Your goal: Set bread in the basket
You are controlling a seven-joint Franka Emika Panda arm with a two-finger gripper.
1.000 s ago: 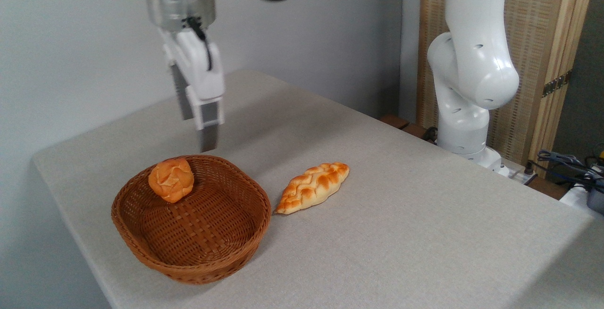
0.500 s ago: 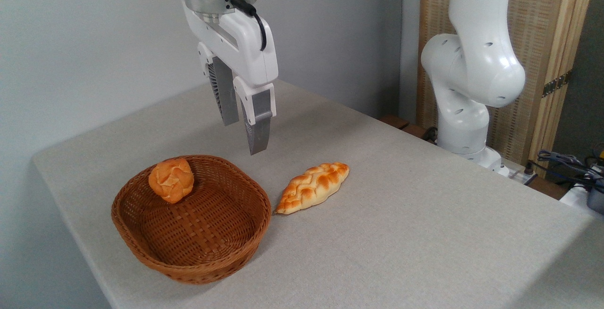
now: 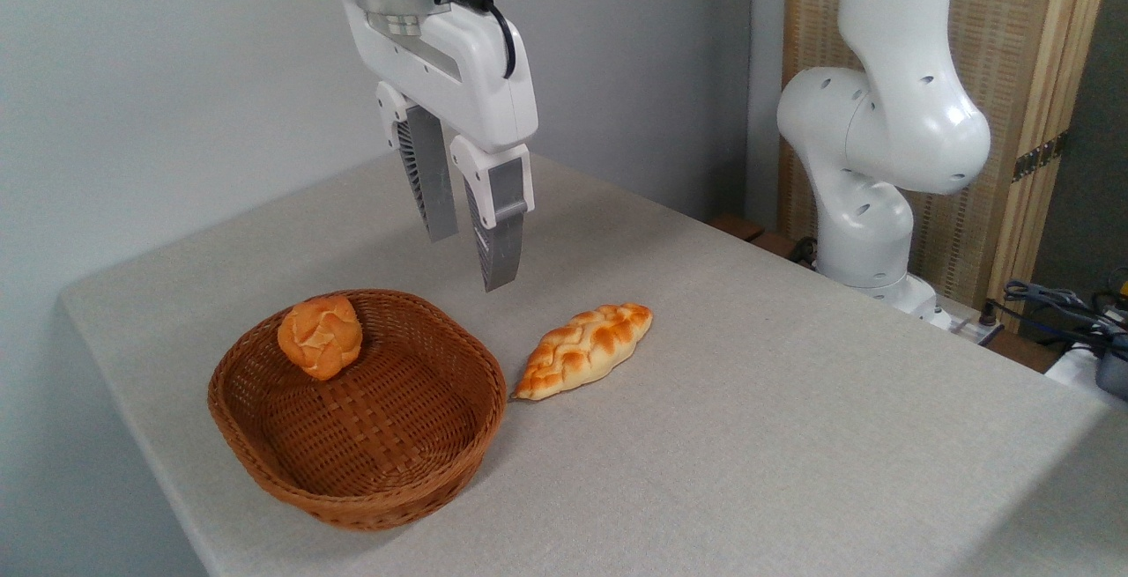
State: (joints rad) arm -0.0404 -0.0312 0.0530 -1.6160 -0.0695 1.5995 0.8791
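Observation:
The bread (image 3: pixel 320 336), a small round orange bun with a cracked top, lies inside the brown wicker basket (image 3: pixel 423 462), leaning against its far left wall. My gripper (image 3: pixel 471 258) hangs in the air above the table, up and to the right of the basket's far rim. Its two grey fingers point down, stand apart and hold nothing.
A longer braided golden loaf (image 3: pixel 584 350) lies on the grey tablecloth just right of the basket. The arm's white base (image 3: pixel 868 233) stands at the table's back right, with cables (image 3: pixel 1062 308) at the far right edge. A wall lies behind.
The gripper has swung from above the basket's far rim toward the right and turned about its axis. The bun, basket and loaf have stayed still.

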